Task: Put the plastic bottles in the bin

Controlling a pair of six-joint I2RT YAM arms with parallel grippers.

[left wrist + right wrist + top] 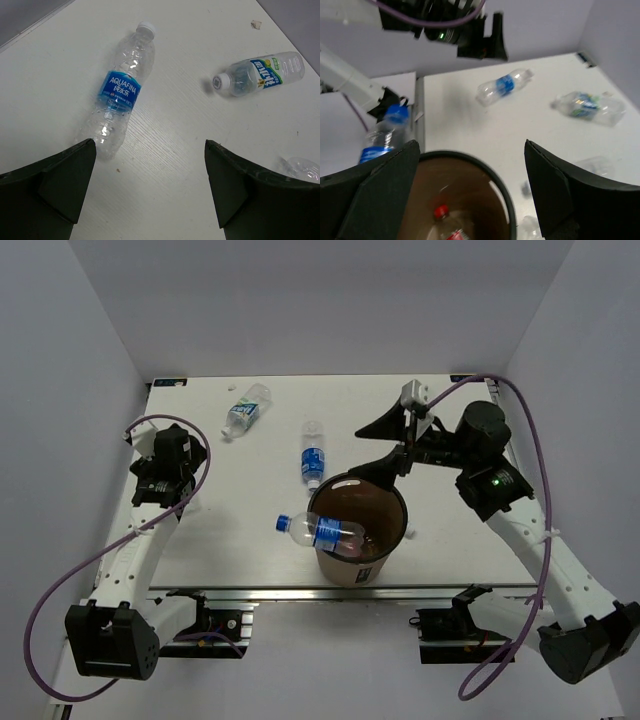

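While the blue-capped bottle (325, 531) pokes over the 9 o'clock rim of the bin (345, 570), your right gripper (386, 447) hangs spread and empty at its 12 o'clock. Nudge that rim and the bottle may tip out onto the table. Your left gripper (150, 145) is spread and empty too, and a loose bottle (312, 455) lies at the bin's 11 o'clock.

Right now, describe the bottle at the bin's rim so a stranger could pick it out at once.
On the white table, find the round brown bin near the middle of the front edge. One bottle pokes out over its left rim, cap pointing outward. Its cap is blue; the two bottles lying flat behind have white ones.
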